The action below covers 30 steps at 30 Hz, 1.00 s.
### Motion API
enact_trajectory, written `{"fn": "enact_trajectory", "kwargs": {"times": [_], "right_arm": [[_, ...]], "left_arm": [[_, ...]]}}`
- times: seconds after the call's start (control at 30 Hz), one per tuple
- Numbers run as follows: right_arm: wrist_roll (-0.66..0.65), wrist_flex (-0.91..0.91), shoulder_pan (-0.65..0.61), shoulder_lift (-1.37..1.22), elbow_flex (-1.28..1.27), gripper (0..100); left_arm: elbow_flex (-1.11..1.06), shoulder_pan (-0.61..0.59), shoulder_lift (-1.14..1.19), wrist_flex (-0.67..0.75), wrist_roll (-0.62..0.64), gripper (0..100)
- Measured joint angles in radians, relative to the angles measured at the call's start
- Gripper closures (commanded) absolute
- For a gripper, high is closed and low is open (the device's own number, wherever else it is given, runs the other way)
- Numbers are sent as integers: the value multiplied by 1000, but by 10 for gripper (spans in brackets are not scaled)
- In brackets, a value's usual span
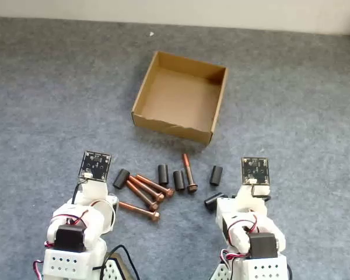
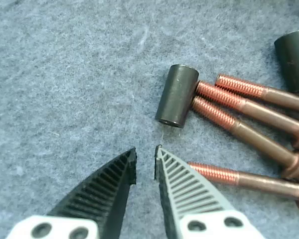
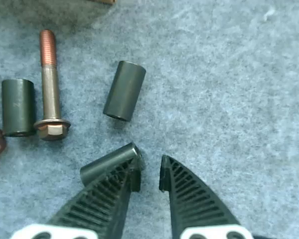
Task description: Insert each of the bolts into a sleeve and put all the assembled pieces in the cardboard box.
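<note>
Copper-coloured bolts (image 1: 188, 172) (five of them) lie loose on the grey carpet (image 1: 291, 105) among five black sleeves (image 1: 163, 173), and the single cardboard box (image 1: 141, 99) sits at 12 o'clock of that heap. Left gripper (image 2: 145, 162) has its fingers parted by a narrow slit and grips nothing, its tips near the outermost sleeve (image 2: 177, 96) but apart from it. Right gripper (image 3: 149, 172) is likewise barely parted, nothing between the fingers, with one finger against or just over a lying sleeve (image 3: 108, 164) — which of the two cannot be told. Both arms crouch low at 7 and 5 o'clock of the table, grippers angled down at the carpet.
</note>
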State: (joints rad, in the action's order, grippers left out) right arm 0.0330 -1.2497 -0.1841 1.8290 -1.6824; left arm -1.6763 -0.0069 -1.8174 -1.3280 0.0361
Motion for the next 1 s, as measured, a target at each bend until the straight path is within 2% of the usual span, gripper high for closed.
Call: {"fn": "enact_trajectory", "kwargs": {"times": [0.4, 0.63, 0.83, 1.0], "right_arm": [[2, 0, 2, -2, 58, 928], [106, 0, -12, -14, 244, 926], [198, 43, -95, -255, 334, 925], [242, 133, -118, -603, 463, 925]], "left_arm": [[0, 0, 0, 0, 0, 912], [0, 0, 0, 0, 0, 912], [0, 0, 0, 0, -2, 912], [0, 0, 0, 0, -2, 913]]}}
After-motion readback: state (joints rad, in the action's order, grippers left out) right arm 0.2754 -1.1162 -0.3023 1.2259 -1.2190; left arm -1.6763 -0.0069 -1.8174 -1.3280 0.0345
